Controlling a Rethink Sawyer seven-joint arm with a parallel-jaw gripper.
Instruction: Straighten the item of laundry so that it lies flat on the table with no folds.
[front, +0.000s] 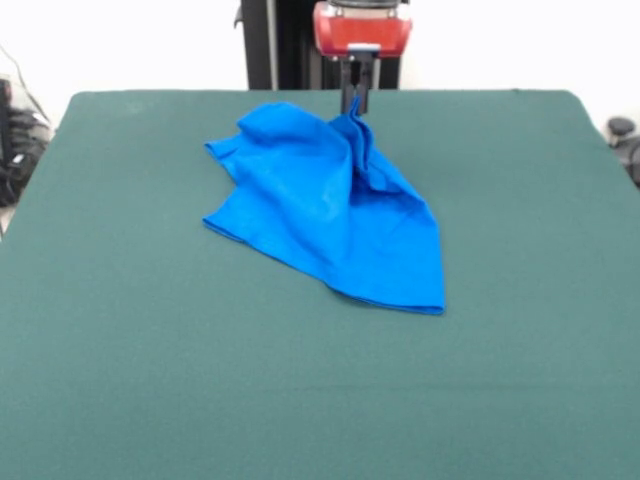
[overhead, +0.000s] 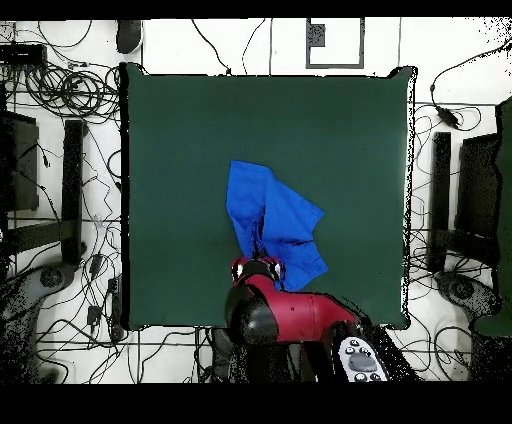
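The item of laundry (front: 330, 205), a bright blue cloth, lies crumpled on the green table (front: 150, 350), spreading from the far middle toward the centre. One edge of it is drawn up into a peak at the far side, and my gripper (front: 355, 98) is shut on that peak. Ridges and folds run down from the pinched point. In the overhead view the item of laundry (overhead: 270, 215) sits low of centre on the table (overhead: 180, 130), and the gripper (overhead: 257, 262) stands over its lower edge, its tips hidden by the red arm head.
The red and black arm (overhead: 295, 318) reaches in over the table's lower edge in the overhead view. Cables and dark stands (overhead: 70, 190) lie on the floor around the table.
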